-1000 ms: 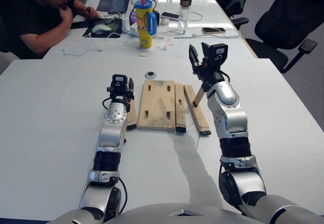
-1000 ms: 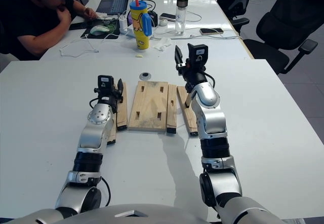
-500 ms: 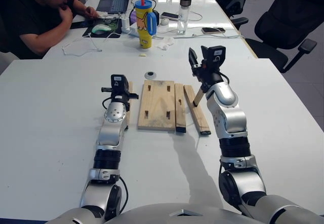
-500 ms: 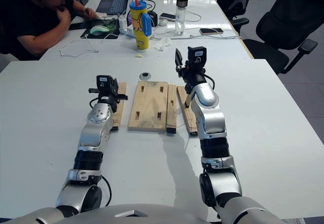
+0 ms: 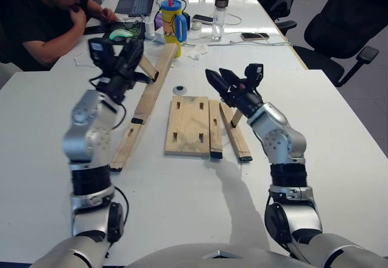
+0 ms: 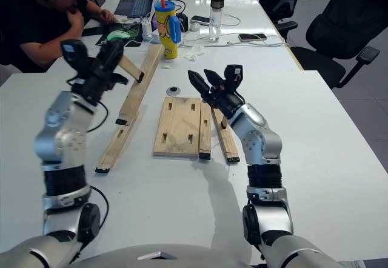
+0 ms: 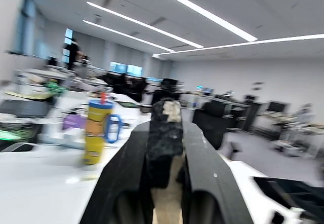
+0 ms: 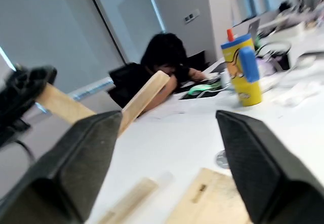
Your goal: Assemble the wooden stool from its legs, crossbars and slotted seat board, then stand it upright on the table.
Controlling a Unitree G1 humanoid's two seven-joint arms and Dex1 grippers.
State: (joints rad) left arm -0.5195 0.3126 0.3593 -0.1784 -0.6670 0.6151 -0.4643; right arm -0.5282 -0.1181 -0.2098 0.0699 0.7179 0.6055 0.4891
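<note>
Seat board [image 5: 188, 125] flat mid-table [image 5: 339, 134], slots up, long axis 12-to-6; probably left so for legs to go in from above. At its 10 o'clock a leg [image 5: 154, 80] is tilted, far end high toward 1, black-capped near end low toward 7. It hangs off a short crossbar [image 5: 145, 68] that the left gripper [image 5: 130, 62] clamps, likely carrying it to the board. Another leg [image 5: 126, 147] lies flat at 8 o'clock, same slant. Two legs [image 5: 215, 128] [image 5: 235, 131] lie at 3 o'clock, roughly parallel to the board. Right gripper [image 5: 215, 74] hovers at 1 o'clock, fingers wide, holding nothing, likely to take the raised leg. Small white disc with a black centre [image 5: 180, 90] at 12.
</note>
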